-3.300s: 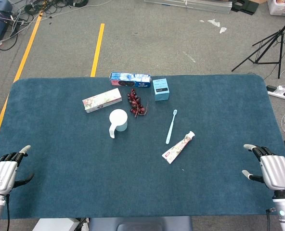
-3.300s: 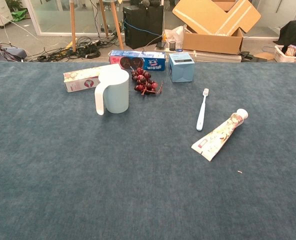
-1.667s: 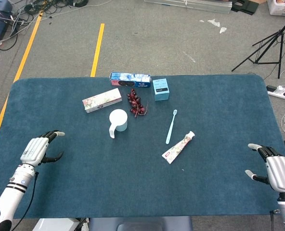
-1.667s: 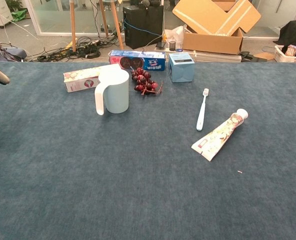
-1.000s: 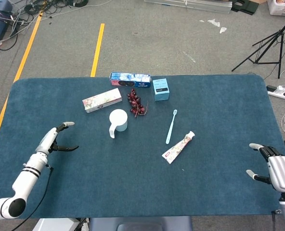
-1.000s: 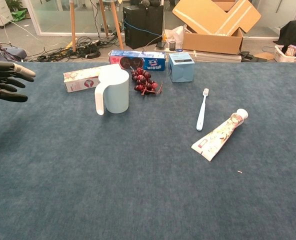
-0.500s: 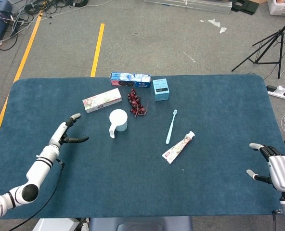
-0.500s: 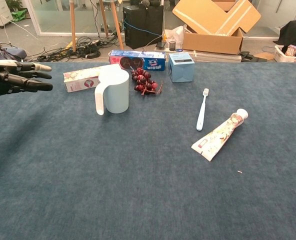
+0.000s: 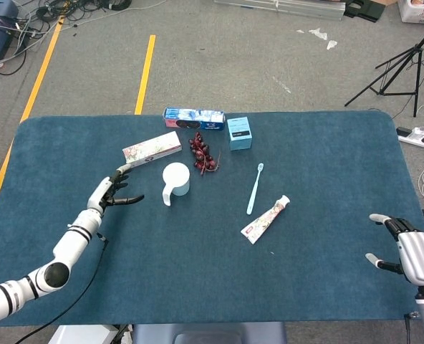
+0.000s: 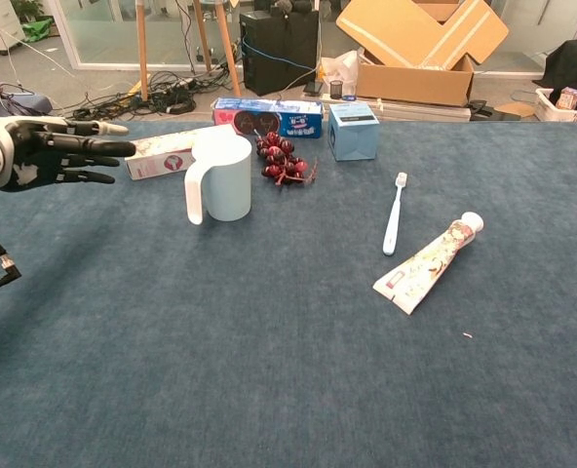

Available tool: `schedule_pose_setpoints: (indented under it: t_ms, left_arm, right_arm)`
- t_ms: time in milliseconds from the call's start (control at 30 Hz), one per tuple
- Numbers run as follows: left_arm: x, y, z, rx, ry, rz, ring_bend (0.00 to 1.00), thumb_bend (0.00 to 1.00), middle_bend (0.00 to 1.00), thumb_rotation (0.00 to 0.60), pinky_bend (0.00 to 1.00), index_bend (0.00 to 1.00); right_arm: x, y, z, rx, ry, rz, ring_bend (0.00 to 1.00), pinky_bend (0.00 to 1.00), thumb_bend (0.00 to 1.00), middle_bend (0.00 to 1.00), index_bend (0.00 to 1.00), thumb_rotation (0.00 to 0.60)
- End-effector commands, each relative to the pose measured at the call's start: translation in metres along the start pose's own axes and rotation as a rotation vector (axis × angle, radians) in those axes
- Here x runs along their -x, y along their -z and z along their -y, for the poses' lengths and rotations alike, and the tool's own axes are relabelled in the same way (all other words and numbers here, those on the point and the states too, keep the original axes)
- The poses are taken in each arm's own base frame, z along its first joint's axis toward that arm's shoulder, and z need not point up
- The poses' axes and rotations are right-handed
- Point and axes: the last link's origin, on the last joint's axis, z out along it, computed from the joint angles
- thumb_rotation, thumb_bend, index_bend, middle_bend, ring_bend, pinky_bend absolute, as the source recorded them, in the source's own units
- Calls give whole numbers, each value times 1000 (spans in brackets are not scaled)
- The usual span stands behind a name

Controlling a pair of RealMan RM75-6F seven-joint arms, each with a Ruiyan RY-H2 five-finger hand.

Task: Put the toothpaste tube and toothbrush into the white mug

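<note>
The white mug (image 9: pixel 176 180) (image 10: pixel 220 178) stands upright on the blue table, its handle towards the front left. A pale blue toothbrush (image 9: pixel 254 188) (image 10: pixel 394 214) lies to its right, and the toothpaste tube (image 9: pixel 265 219) (image 10: pixel 428 262) lies flat just nearer to me, cap pointing away. My left hand (image 9: pixel 114 188) (image 10: pixel 57 148) hovers open a short way left of the mug, fingers stretched towards it, holding nothing. My right hand (image 9: pixel 407 252) hovers open at the table's right front edge, far from the tube; the chest view does not show it.
Behind the mug lie a flowered box (image 9: pixel 152 149) (image 10: pixel 162 152), a bunch of dark grapes (image 9: pixel 203 153) (image 10: pixel 284 160), a blue biscuit box (image 9: pixel 193 117) (image 10: pixel 268 117) and a small light-blue carton (image 9: pixel 239 132) (image 10: pixel 354 131). A tripod (image 9: pixel 402 68) stands on the floor at the right.
My left arm has swung from the front left corner across the table towards the mug, its fingers spreading out. The right hand has barely shifted. No object moved.
</note>
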Motion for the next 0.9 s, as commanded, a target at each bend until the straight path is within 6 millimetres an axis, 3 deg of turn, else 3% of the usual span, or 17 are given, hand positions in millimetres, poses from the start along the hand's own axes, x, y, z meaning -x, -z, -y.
schedule_pose_setpoints:
  t_ms: [33,467,900]
  left_arm:
    - [4,-3,-2,-1,21,14,71,10,82,600,106,52]
    - [33,-13,-11,4,80,90,72,12,83,600,106,53]
    - [44,-22,-10,-25,63,113,73,12,85,600,106,53]
  right_arm:
    - [0,0,0,0,0,0,350,607,0,405,315,600]
    - [0,0,0,-3,-2,1,350,607,0,405,315,600]
    - [-1,1,0,-6,-4,3,350,607,0,405,314,600]
